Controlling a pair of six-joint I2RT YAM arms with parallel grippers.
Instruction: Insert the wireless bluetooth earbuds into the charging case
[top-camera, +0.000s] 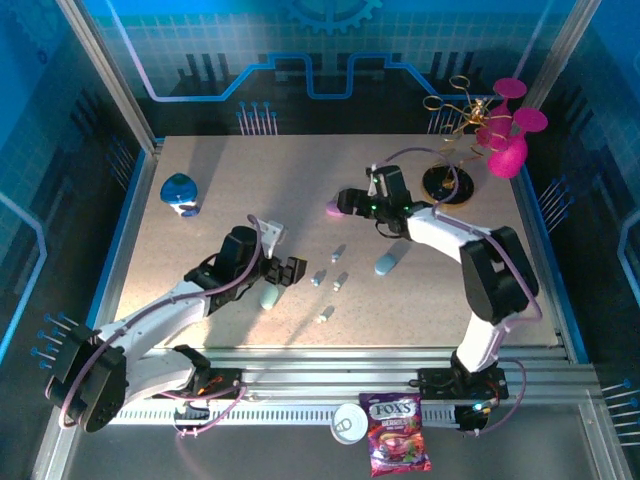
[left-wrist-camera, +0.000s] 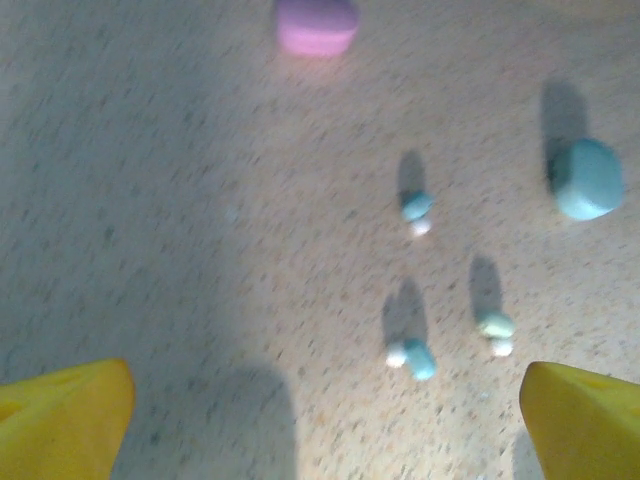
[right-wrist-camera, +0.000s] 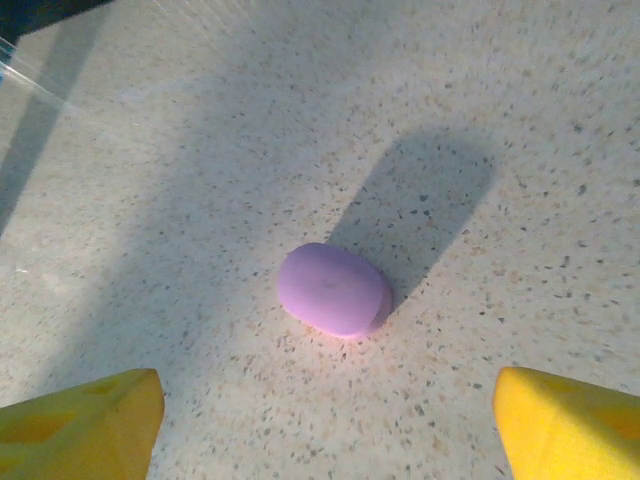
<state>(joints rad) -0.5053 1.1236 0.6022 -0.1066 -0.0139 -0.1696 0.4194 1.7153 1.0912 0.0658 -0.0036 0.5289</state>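
The left end effector (top-camera: 288, 269) was open, its yellow fingers (left-wrist-camera: 62, 415) spread wide with nothing between them. It hung over the near-centre of the table (top-camera: 210, 165).

The right end effector (top-camera: 352, 204) was also open. In the right wrist view its fingers (right-wrist-camera: 572, 422) stood far apart and clear of the purple case (right-wrist-camera: 333, 290). That case lay flat and closed on the table ahead of the gap, touching neither finger.

Four earbuds (top-camera: 338, 252) lay loose on the table in the middle of the work area, between the two end effectors. None was seated in a case and none was held. The left wrist view showed three of them (left-wrist-camera: 416, 210), small pale blue pieces with white tips. They were near one another but not touching, and they lay ahead of the open fingers.

A blue case (top-camera: 390, 262) lay to the right of the earbuds, apart from them. A teal case (top-camera: 270, 296) lay just beside the left end effector on its near side.
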